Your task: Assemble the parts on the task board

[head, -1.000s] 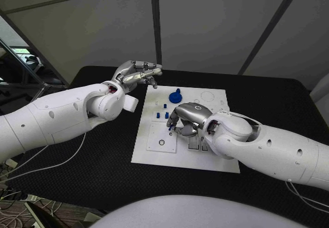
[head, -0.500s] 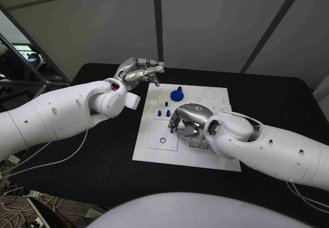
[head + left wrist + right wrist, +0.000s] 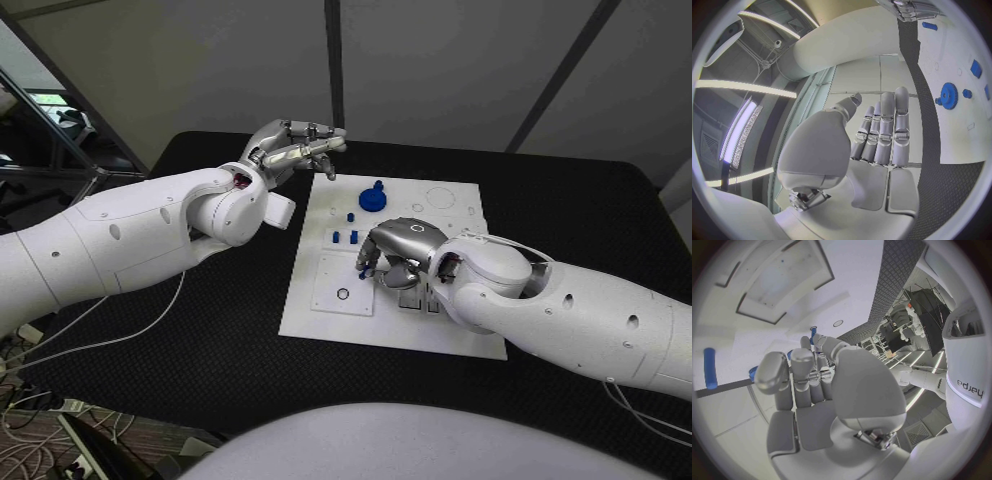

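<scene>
Since the earlier head pictures, the right robot hand [image 3: 392,252] has eased slightly down the task board [image 3: 325,325], while the left robot hand [image 3: 296,148] has barely shifted.

Head view: the task board lies mid-bench [image 3: 216,370]. The blue gear [image 3: 374,199] stands near the board's far edge, with small blue pegs [image 3: 343,237] between it and the right robot hand, which is curled over the board's middle. Whether it grips a part cannot be told here. The left robot hand hovers just off the board's far-left corner, fingers together and bent, holding nothing visible.

Left wrist view: the left robot hand [image 3: 879,135] shows straight, close-set fingers with nothing in them; the gear [image 3: 948,95] and a peg [image 3: 967,93] lie on the board well apart from it.

Right wrist view: the right robot hand [image 3: 811,385] has its fingers curled in, with a slim blue part [image 3: 812,331] at the fingertips, seemingly pinched, though contact is not plain. Another blue pin [image 3: 710,368] lies on the board beside that hand, apart from it.

Handling, as a judgement: the parts look light, rigid and smooth, so likely to slip or roll. Pegs are best pinched across the shaft near mid-length; the gear is best taken by its raised hub.
</scene>
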Robot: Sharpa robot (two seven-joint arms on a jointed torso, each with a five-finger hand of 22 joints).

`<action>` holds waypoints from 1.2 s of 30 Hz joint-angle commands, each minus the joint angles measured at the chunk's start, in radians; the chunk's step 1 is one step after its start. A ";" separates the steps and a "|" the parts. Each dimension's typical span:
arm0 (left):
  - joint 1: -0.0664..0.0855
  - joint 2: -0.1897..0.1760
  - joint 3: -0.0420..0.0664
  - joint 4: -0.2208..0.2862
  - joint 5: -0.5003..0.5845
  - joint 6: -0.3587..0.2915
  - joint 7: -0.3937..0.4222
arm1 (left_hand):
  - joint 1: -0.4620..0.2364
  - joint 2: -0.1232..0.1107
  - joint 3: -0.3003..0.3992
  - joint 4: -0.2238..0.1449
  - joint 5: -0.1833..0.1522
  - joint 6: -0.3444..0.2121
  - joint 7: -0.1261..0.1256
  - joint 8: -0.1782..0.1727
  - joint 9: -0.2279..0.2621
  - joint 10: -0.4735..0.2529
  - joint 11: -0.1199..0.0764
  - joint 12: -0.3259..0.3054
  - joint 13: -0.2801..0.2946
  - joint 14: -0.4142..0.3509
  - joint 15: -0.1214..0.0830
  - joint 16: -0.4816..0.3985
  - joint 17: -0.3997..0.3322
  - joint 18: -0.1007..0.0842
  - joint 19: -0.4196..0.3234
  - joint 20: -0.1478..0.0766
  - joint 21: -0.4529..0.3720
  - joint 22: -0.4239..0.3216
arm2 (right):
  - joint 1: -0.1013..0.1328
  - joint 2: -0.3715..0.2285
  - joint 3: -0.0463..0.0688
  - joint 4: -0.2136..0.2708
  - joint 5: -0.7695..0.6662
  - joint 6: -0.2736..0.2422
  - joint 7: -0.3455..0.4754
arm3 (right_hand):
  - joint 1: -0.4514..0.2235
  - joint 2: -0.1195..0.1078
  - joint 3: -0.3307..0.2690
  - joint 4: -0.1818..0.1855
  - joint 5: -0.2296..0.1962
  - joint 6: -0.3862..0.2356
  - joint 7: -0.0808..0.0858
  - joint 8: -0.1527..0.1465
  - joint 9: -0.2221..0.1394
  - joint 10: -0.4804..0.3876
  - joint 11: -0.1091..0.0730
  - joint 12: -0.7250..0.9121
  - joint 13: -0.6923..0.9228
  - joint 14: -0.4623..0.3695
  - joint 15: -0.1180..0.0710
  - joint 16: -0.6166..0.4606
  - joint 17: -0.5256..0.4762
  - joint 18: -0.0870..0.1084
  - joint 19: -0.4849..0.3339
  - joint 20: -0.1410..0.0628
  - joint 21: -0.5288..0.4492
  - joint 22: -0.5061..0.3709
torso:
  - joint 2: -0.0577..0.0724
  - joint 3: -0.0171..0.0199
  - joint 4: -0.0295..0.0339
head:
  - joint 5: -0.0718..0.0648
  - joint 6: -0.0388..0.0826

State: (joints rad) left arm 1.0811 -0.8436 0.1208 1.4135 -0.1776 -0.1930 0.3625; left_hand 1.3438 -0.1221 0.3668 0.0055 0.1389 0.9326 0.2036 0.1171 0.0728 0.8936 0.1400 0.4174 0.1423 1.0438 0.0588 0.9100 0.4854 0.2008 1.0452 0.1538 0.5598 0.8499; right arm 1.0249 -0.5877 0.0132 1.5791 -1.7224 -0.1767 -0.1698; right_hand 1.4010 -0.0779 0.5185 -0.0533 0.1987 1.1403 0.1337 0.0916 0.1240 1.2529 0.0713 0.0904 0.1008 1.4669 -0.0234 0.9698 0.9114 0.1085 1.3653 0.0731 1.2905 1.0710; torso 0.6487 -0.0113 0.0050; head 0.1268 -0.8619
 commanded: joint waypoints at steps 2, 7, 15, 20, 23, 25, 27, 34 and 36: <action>0.002 0.001 0.001 0.002 0.004 0.011 0.001 | -0.004 0.004 -0.006 -0.001 0.000 -0.006 0.002 -0.006 -0.001 -0.007 0.001 0.004 -0.001 -0.003 0.004 -0.006 -0.001 -0.019 0.000 0.004 -0.005 -0.001 | 0.001 0.003 0.000 -0.002 -0.029 0.019 -0.016 | -0.003 -0.009 -0.002 -0.004 0.003 0.003 0.006 -0.001 0.002 0.015 -0.007 -0.004 0.001 0.018 0.000 0.005 0.001 -0.010 -0.001 0.004 0.003 0.001 | 0.001 -0.0004 0.0004 | 0.000 -0.001; 0.002 0.001 0.001 0.002 0.004 0.012 0.000 | -0.003 0.004 -0.007 -0.002 0.000 -0.006 0.002 -0.006 -0.001 -0.008 0.001 0.005 -0.001 -0.003 0.004 -0.006 -0.001 -0.019 0.000 0.004 -0.006 -0.001 | 0.001 0.005 0.000 -0.005 -0.040 0.025 -0.022 | -0.003 -0.009 -0.002 -0.004 0.003 0.003 0.006 -0.001 0.002 0.015 -0.008 -0.004 0.002 0.018 0.000 0.004 0.000 -0.010 -0.002 0.005 0.002 0.000 | 0.000 -0.0005 0.0003 | 0.000 -0.002; 0.002 0.003 0.001 0.002 0.004 0.014 -0.002 | -0.003 0.005 -0.007 -0.002 0.000 -0.006 0.002 -0.006 -0.001 -0.009 0.001 0.005 -0.001 -0.004 0.004 -0.006 -0.001 -0.019 0.000 0.004 -0.006 -0.001 | 0.001 0.009 -0.017 -0.005 -0.047 0.044 -0.020 | -0.004 -0.009 -0.003 -0.004 0.003 0.003 0.006 -0.001 0.002 0.015 -0.008 -0.004 0.002 0.017 0.000 0.004 0.000 -0.010 -0.002 0.005 0.002 -0.001 | 0.000 0.0001 0.0005 | 0.001 -0.005; 0.002 0.004 0.001 0.001 0.004 0.015 -0.004 | -0.003 0.005 -0.007 -0.002 0.000 -0.006 0.002 -0.006 -0.001 -0.009 0.001 0.005 -0.001 -0.004 0.004 -0.006 -0.001 -0.019 0.000 0.004 -0.006 -0.001 | 0.001 0.012 -0.025 -0.004 -0.048 0.058 -0.016 | -0.005 -0.010 -0.005 -0.004 0.002 0.004 0.005 -0.001 0.002 0.016 -0.008 -0.004 0.003 0.017 0.000 0.005 0.001 -0.010 -0.002 0.005 0.003 0.000 | 0.000 0.0000 0.0009 | 0.000 -0.006; 0.002 0.003 0.001 0.000 0.004 0.015 -0.008 | -0.002 0.005 -0.008 -0.002 0.000 -0.007 0.002 -0.006 -0.001 -0.011 0.002 0.005 -0.002 -0.004 0.004 -0.006 -0.002 -0.019 0.000 0.004 -0.007 -0.002 | 0.001 0.013 -0.027 -0.004 -0.048 0.065 -0.014 | -0.007 -0.011 -0.006 -0.004 0.001 0.004 0.005 -0.001 0.003 0.016 -0.008 -0.005 0.003 0.017 0.000 0.006 0.002 -0.010 -0.003 0.005 0.004 0.001 | 0.000 -0.0004 -0.0001 | 0.000 -0.008; 0.002 0.003 0.001 0.000 0.004 0.015 -0.011 | -0.002 0.005 -0.008 -0.002 0.000 -0.007 0.002 -0.006 -0.001 -0.011 0.002 0.005 -0.002 -0.004 0.004 -0.006 -0.002 -0.019 0.000 0.004 -0.007 -0.002 | 0.001 0.012 -0.028 -0.003 -0.048 0.070 -0.013 | -0.007 -0.011 -0.006 -0.004 0.001 0.004 0.005 -0.001 0.003 0.016 -0.008 -0.005 0.003 0.017 0.000 0.006 0.002 -0.010 -0.003 0.005 0.004 0.001 | 0.000 -0.0003 0.0001 | 0.000 -0.009; 0.002 0.003 0.001 -0.001 0.004 0.015 -0.012 | -0.002 0.005 -0.008 -0.002 0.000 -0.007 0.002 -0.006 -0.001 -0.011 0.002 0.005 -0.002 -0.004 0.004 -0.006 -0.002 -0.019 0.000 0.004 -0.007 -0.002 | 0.001 0.013 -0.028 -0.003 -0.048 0.071 -0.013 | -0.008 -0.012 -0.008 -0.004 0.001 0.005 0.005 0.000 0.003 0.017 -0.008 -0.005 0.003 0.017 0.000 0.007 0.002 -0.010 -0.003 0.005 0.004 0.001 | 0.000 -0.0002 0.0001 | 0.000 -0.009; 0.002 0.004 0.001 -0.001 0.004 0.016 -0.014 | 0.000 0.005 -0.009 -0.003 0.000 -0.009 0.003 -0.006 -0.001 -0.013 0.002 0.006 -0.002 -0.005 0.004 -0.006 -0.002 -0.019 0.000 0.005 -0.007 -0.002 | 0.001 0.015 -0.029 -0.007 -0.045 0.052 -0.008 | -0.032 -0.029 -0.022 0.004 -0.001 -0.047 0.018 -0.027 -0.009 -0.025 0.003 -0.027 -0.002 0.004 0.010 -0.022 -0.030 -0.004 -0.025 0.011 -0.016 -0.033 | 0.000 -0.0004 0.0007 | 0.000 -0.008; 0.002 0.004 0.001 -0.001 0.004 0.017 -0.014 | 0.000 0.005 -0.009 -0.003 0.000 -0.009 0.003 -0.006 -0.001 -0.013 0.002 0.006 -0.002 -0.005 0.004 -0.006 -0.002 -0.019 0.000 0.005 -0.007 -0.002 | 0.001 0.015 -0.029 -0.008 -0.044 0.044 -0.006 | -0.052 -0.047 -0.031 0.012 0.005 -0.114 0.015 -0.031 -0.024 -0.079 0.010 -0.029 -0.015 -0.003 0.017 -0.043 -0.052 0.003 -0.044 0.017 -0.035 -0.063 | 0.000 -0.0003 0.0004 | 0.000 -0.009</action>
State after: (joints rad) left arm 1.0811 -0.8406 0.1209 1.4119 -0.1775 -0.1889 0.3488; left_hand 1.3438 -0.1221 0.3640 0.0026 0.1389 0.9289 0.2073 0.1171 0.0729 0.8865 0.1400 0.4173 0.1415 1.0438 0.0588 0.9100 0.4844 0.2009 1.0451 0.1538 0.5559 0.8490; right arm 1.0291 -0.5724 -0.0132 1.5743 -1.7652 -0.1533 -0.1797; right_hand 1.3599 -0.1189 0.4937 -0.0421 0.1977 1.0516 0.1496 0.0637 0.1080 1.1959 0.0762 0.0653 0.0930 1.4631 -0.0116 0.9336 0.8665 0.1086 1.3276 0.0887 1.2626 1.0176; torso 0.6487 -0.0115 0.0054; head 0.1267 -0.8707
